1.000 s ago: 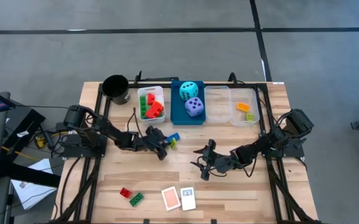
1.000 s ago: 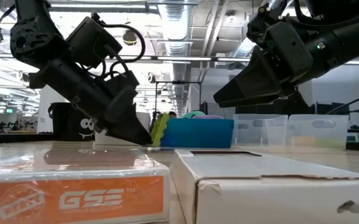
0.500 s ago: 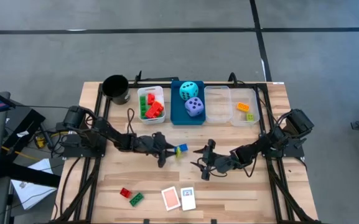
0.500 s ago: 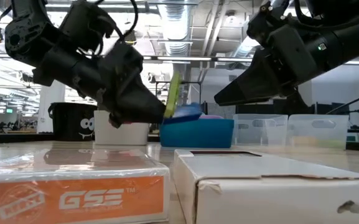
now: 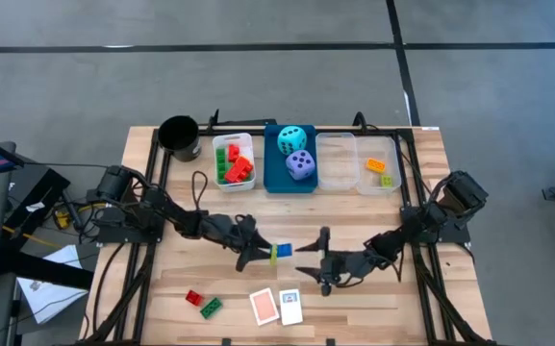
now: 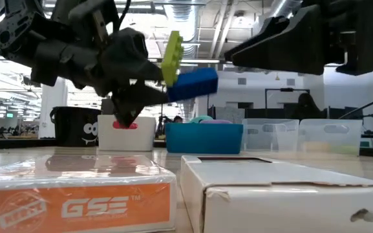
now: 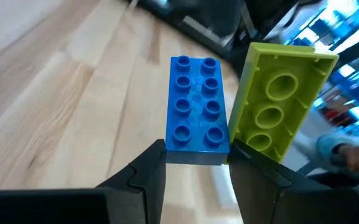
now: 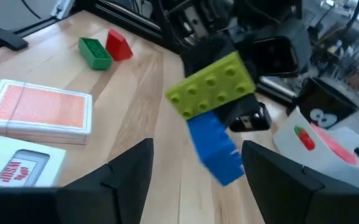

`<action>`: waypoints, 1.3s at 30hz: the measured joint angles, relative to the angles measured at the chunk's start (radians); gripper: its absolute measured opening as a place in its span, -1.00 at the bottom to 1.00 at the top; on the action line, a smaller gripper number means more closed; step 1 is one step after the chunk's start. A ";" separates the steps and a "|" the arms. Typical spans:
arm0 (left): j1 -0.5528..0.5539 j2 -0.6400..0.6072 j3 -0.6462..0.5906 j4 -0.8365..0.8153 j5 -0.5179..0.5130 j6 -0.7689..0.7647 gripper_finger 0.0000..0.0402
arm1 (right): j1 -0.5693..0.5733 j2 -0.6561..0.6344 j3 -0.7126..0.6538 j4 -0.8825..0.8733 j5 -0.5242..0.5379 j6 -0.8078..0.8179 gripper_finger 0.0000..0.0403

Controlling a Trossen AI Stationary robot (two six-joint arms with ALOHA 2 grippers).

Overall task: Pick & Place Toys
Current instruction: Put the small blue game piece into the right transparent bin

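The table (image 5: 373, 298) was viewed from overhead; low and wrist views shared the blue brick (image 6: 192, 84) close up.

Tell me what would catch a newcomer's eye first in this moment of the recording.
The left gripper holds a blue brick and a lime-green brick together, lifted above the middle of the table. The right gripper faces them from close by, its jaws open and empty. Behind, the cyan die and purple die sit in the blue bin.
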 joint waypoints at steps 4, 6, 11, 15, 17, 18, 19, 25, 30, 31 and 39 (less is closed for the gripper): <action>-0.007 0.000 0.006 0.079 0.015 0.000 -0.31 | 0.000 0.000 0.000 0.004 0.000 -0.008 0.19; -0.010 0.000 0.021 0.078 0.037 -0.001 -0.31 | -0.006 0.000 0.000 0.005 0.000 -0.007 0.19; -0.029 0.000 0.059 0.022 0.039 -0.004 -0.31 | -0.015 -0.002 0.000 0.009 0.003 -0.003 0.19; -0.037 0.000 0.076 -0.009 0.040 -0.004 -0.31 | -0.016 -0.002 0.000 0.020 0.009 -0.002 0.19; -0.039 0.000 0.078 -0.013 0.043 -0.003 -0.31 | -0.016 -0.002 0.000 0.025 0.008 -0.002 0.19; -0.039 0.000 0.079 -0.013 0.043 -0.003 -0.31 | -0.017 -0.002 0.000 0.027 0.009 -0.002 0.19; -0.039 0.000 0.080 -0.010 0.045 -0.002 -0.31 | -0.018 -0.002 0.000 0.028 0.014 0.000 0.19; -0.041 -0.001 0.082 -0.009 0.045 -0.003 -0.29 | -0.020 -0.001 0.000 0.028 0.037 0.001 0.19; -0.041 -0.001 0.105 -0.012 0.045 0.000 -0.28 | -0.019 0.000 0.007 0.041 0.026 0.001 0.19; -0.041 -0.001 0.109 -0.013 0.045 0.000 -0.28 | -0.019 0.000 0.013 0.041 0.026 0.000 0.19; -0.041 -0.001 0.122 -0.042 0.044 0.003 -0.28 | -0.016 0.000 0.054 0.037 -0.053 -0.006 0.19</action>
